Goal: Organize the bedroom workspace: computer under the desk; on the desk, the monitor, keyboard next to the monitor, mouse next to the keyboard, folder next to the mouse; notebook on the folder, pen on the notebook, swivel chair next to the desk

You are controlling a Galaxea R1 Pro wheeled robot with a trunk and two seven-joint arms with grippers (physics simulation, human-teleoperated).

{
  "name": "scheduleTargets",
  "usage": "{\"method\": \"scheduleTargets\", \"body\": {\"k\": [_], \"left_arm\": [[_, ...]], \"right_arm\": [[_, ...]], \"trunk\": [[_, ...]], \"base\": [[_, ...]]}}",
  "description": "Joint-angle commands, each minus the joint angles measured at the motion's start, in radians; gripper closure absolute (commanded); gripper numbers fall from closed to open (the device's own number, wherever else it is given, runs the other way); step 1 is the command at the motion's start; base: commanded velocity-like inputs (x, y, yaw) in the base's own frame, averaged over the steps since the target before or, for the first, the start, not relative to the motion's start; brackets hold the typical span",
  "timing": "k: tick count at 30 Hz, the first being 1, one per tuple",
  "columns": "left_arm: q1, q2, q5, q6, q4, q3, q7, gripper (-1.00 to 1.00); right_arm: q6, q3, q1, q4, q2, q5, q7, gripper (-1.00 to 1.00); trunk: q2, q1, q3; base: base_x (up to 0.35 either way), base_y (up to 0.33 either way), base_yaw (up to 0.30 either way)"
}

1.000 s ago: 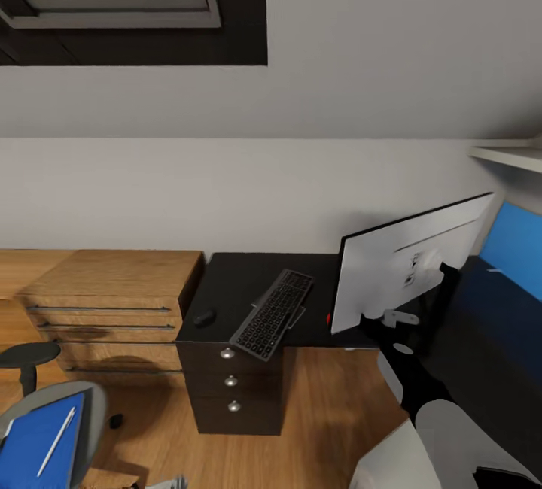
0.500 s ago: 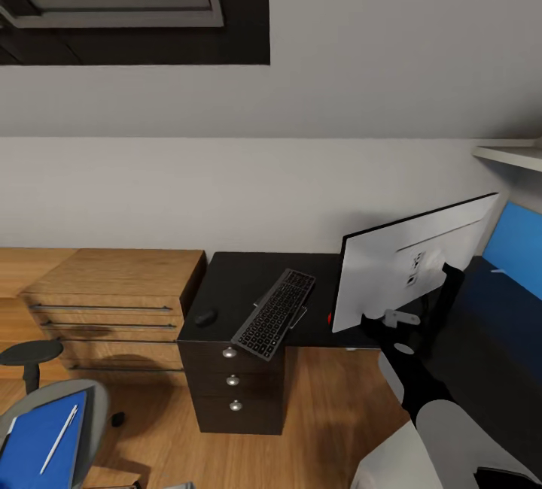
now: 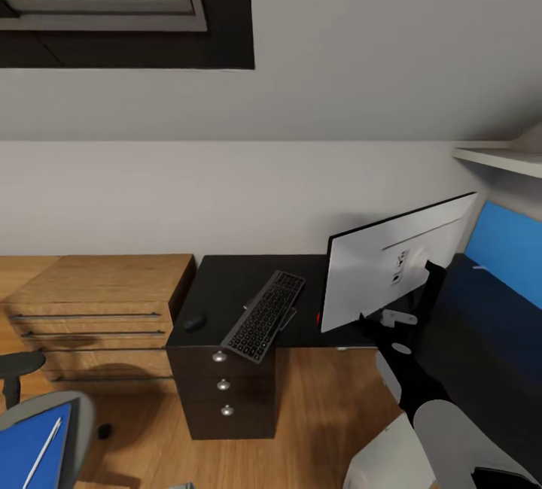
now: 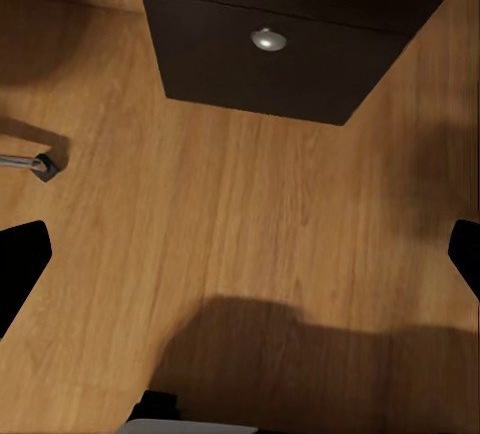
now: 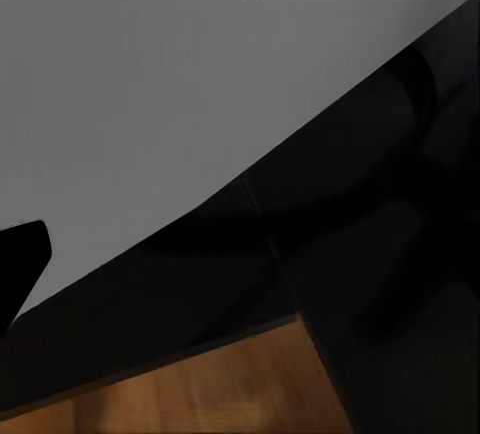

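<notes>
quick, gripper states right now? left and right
Left gripper: open, nothing between its fingers, over bare wood floor.
Right gripper: cannot be told; just one dark fingertip shows, beside the monitor's white back.

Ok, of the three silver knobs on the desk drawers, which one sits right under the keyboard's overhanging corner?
The top knob, just below the keyboard corner that juts past the desk edge; the middle knob and bottom knob sit lower.

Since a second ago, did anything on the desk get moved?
No, only the camera turned, so the whole picture slid left. On the desk the keyboard hangs over the front edge as before, with the mouse beside it and the monitor standing. The pen lies on the blue folder on the swivel chair, untouched.
</notes>
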Motion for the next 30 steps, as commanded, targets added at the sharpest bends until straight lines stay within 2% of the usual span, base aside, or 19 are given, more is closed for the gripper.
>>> {"method": "scheduleTargets", "body": {"k": [1, 8, 22, 30], "left_arm": [[0.0, 0.0, 0.011, 0.003, -0.002, -0.001, 0.008, -1.0], [0.0, 0.001, 0.011, 0.004, 0.0, 0.003, 0.008, -1.0], [0.0, 0.002, 0.01, 0.003, 0.026, 0.006, 0.009, -1.0], [0.0, 0.003, 0.009, 0.002, 0.038, 0.009, 0.01, -1.0]], "right_arm": [[-0.002, 0.001, -0.001, 0.0, 0.0, -0.007, -0.002, -1.0], [-0.002, 0.001, -0.001, 0.0, 0.002, -0.007, -0.003, -1.0], [-0.002, 0.0, -0.001, -0.001, 0.0, -0.006, -0.003, -1.0], [-0.003, -0.001, -0.001, -0.001, -0.002, -0.005, -0.002, -1.0]], "trunk": [[-0.001, 0.0, 0.0], [-0.001, 0.0, 0.007], [-0.001, 0.0, 0.009], [-0.001, 0.0, 0.016]], "base": [[0.0, 0.0, -0.2], [0.0, 0.0, -0.168], [0.0, 0.0, -0.027], [0.0, 0.0, -0.189]]}}
